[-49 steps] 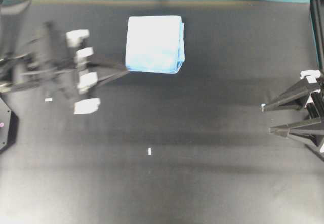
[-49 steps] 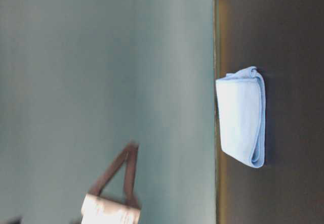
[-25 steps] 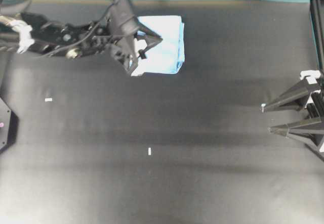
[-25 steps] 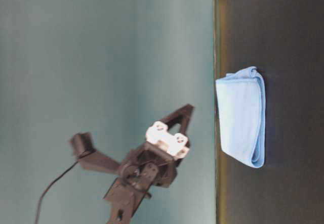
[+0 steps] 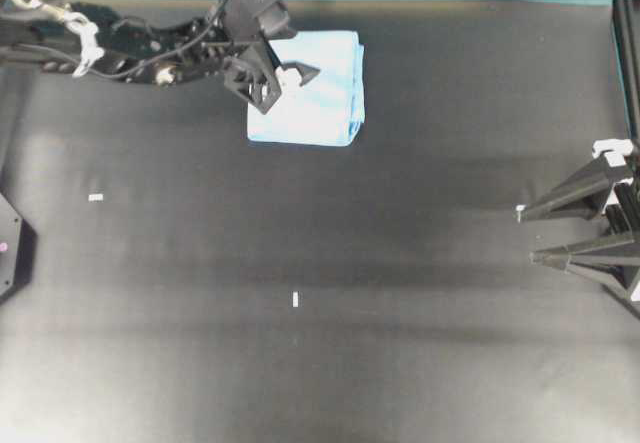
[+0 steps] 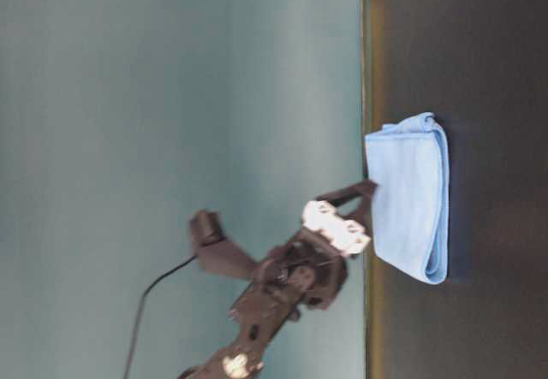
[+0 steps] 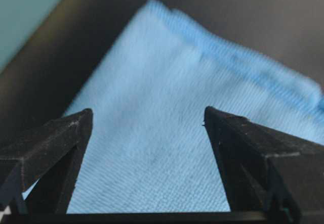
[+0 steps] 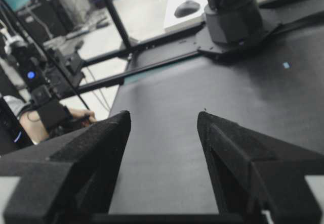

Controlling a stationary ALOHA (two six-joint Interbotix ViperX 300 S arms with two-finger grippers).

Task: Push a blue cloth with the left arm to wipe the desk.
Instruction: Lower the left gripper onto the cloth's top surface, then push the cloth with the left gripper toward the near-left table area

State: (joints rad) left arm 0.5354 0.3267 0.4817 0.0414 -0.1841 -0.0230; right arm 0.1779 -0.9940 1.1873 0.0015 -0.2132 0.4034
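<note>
The left arm (image 5: pixel 130 53) is reaching over the blue cloth (image 5: pixel 315 98) at the far edge of the desk (image 5: pixel 320 263). Its left gripper (image 5: pixel 285 76) is standing wide, 2 fingers apart, holding nothing. If the tips are pressing too lightly, the cloth could bunch up or stay put. The right gripper (image 5: pixel 525 233) is waiting wide and empty.

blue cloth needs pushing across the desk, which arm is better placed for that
Left. The left gripper is already over the blue cloth, jaws open. The right gripper sits far off at the desk's opposite edge, open and empty.
</note>
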